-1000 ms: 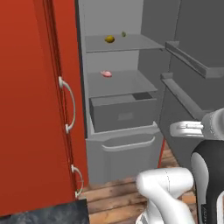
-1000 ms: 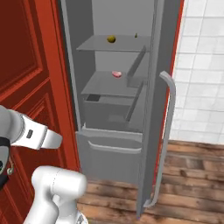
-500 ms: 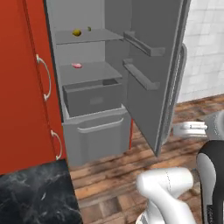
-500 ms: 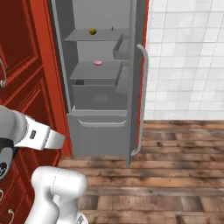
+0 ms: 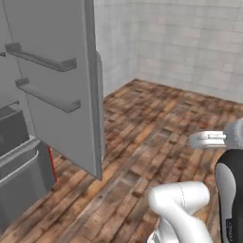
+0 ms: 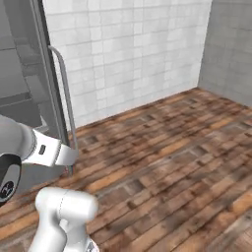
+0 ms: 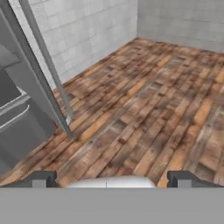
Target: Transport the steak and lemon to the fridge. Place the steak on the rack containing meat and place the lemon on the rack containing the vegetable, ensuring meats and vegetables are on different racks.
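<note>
The fridge (image 5: 57,90) stands at the left with its grey door swung open, and its lower drawers (image 5: 19,161) show at the picture's edge. In the right base view the door's edge and long handle (image 6: 63,98) are at the left. The hand view looks down over the wooden floor, with the door handle (image 7: 46,65) and the drawers (image 7: 17,118) at its left. My gripper (image 7: 113,179) is open. Its fingertips (image 7: 43,178) stand wide apart with nothing between them. The steak, the lemon, the vegetable and both racks are out of view.
Brown wooden plank floor (image 5: 156,123) spreads ahead and to the right. White tiled walls (image 6: 128,49) meet in a corner at the far side. The open fridge door juts out over the floor on the left.
The whole picture has shifted: the base has swung to the right, away from the fridge. The shelves with the lemon and steak have slid out past the left edge. The gripper stays open.
</note>
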